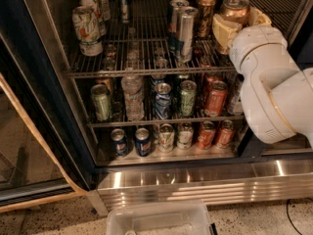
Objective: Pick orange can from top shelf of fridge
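The orange can, copper-orange with a silver lid, stands at the right of the fridge's top shelf, a silvery wire rack. My gripper reaches in from the right on a white arm, and its cream fingers sit on either side of the can, closed on it. A similar copper can with dark markings stands just left of it. The fridge has a dark frame and its door is open.
A tall silver-and-blue can stands mid-shelf, and green-white cans stand at the left. Lower racks hold several soda cans and a water bottle. The steel base panel and a clear plastic bin are below. The glass door hangs open at left.
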Robot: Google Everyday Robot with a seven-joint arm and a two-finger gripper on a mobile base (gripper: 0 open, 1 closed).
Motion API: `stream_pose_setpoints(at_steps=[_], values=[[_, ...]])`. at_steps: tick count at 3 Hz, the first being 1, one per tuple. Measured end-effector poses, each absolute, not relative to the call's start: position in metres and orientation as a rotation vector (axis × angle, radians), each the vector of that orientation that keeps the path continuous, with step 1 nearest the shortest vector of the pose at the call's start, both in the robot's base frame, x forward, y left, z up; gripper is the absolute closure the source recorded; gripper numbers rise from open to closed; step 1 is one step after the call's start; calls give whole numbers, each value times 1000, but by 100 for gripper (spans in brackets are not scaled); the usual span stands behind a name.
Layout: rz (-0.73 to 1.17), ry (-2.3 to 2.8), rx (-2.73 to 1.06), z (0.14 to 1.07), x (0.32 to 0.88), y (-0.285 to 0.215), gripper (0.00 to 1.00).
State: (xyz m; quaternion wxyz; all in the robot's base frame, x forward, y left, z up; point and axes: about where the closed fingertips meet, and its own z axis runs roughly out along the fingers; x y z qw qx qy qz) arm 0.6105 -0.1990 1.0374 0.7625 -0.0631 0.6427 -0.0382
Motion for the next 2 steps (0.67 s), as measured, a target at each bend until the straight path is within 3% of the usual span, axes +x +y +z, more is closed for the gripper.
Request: stream_pose_setpoints(at_steps=[2], values=[[-77, 1404, -136, 1041, 587, -204, 100]])
